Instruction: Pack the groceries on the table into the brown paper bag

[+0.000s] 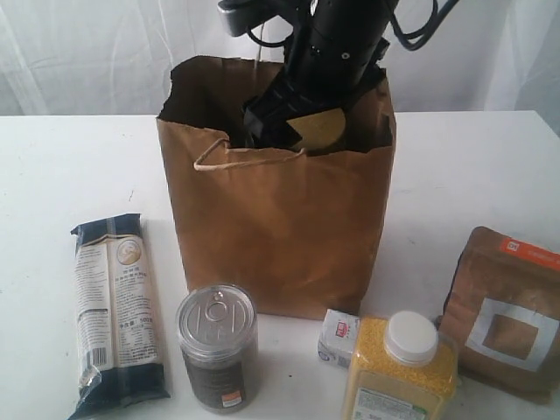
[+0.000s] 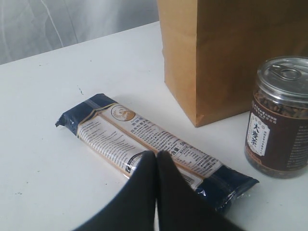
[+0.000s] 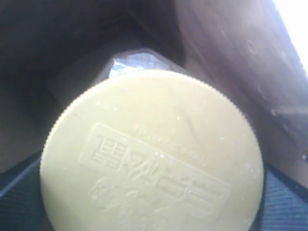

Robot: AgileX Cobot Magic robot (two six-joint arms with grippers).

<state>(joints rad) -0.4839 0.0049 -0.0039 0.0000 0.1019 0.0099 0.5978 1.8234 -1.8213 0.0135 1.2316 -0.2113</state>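
The brown paper bag [image 1: 280,227] stands open mid-table. My right gripper [image 1: 293,118] reaches down into its mouth, shut on the gold-lidded jar [image 1: 321,129]; its pale gold lid [image 3: 151,154] fills the right wrist view, with bag walls around it. On the table [image 1: 79,166] lie the dark-blue noodle packet [image 1: 118,311], the silver pull-tab can [image 1: 217,346], the small white-blue packet [image 1: 339,337], the white-capped yellow-grain bottle [image 1: 402,367] and the brown windowed pouch [image 1: 507,311]. My left gripper [image 2: 156,155] is shut and empty well above the table, back from the noodle packet [image 2: 144,139] and the can [image 2: 279,118].
White curtains hang behind the table. The bag's twisted handle [image 1: 245,150] droops over its front wall. The can and the small packet stand close to the bag's front foot. The left arm is outside the exterior view.
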